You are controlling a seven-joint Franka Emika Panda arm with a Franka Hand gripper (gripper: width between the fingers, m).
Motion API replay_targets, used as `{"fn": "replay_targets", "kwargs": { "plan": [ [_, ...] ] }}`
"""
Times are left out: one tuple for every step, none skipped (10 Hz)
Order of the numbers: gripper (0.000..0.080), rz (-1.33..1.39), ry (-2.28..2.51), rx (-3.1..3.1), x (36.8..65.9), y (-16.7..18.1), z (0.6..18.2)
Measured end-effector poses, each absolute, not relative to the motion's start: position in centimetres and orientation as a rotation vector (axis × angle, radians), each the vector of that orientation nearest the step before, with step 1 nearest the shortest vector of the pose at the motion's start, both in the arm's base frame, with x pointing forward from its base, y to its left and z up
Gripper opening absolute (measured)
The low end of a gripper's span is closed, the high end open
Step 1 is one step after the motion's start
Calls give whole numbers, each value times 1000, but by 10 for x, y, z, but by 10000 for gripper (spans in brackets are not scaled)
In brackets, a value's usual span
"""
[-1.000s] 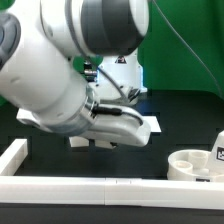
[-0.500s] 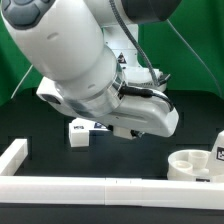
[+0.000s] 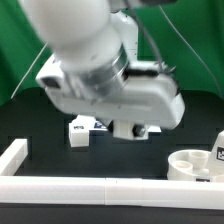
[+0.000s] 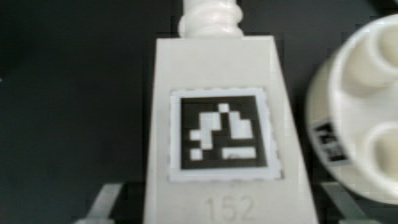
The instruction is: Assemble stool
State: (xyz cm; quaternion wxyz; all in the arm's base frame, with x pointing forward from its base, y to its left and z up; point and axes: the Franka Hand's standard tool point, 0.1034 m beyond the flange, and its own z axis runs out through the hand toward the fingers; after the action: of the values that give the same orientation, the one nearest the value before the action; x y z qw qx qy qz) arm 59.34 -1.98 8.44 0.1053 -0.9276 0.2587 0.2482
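The gripper (image 4: 217, 207) is clenched on a white stool leg (image 4: 217, 95). Its fingers (image 4: 107, 203) press either side of the leg below the square marker tag (image 4: 221, 135). In the wrist view the round seat (image 3: 194, 165) shows beside the held leg. It lies on the black table (image 3: 120, 160) at the exterior view's near right, behind the white border rail (image 3: 90, 188). Another leg (image 3: 78, 133) sits farther left.

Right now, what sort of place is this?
Probably a robot lab bench: a green backdrop, a black table fenced by a white rail, and a printed marker tag on the leg.
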Motion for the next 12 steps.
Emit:
{"fn": "replay_targets", "kwargs": {
  "plan": [
    [337, 643, 771, -2756, 600, -14, 96],
    [337, 553, 785, -2777, 604, -11, 99],
    [337, 436, 800, -2805, 608, -11, 96],
    [337, 371, 807, -2819, 609, -10, 96],
    [337, 223, 816, -2846, 618, -9, 96],
    [337, 110, 803, -2872, 620, -7, 95],
    [337, 0, 753, -2923, 625, -5, 94],
    [337, -183, 663, -2983, 635, 3, 102],
    [337, -284, 614, -2997, 639, 7, 109],
    [337, -401, 589, -2995, 645, 13, 119],
    [337, -465, 564, -2993, 647, 23, 125],
    [337, -614, 560, -2974, 650, 24, 124]
  ]
}}
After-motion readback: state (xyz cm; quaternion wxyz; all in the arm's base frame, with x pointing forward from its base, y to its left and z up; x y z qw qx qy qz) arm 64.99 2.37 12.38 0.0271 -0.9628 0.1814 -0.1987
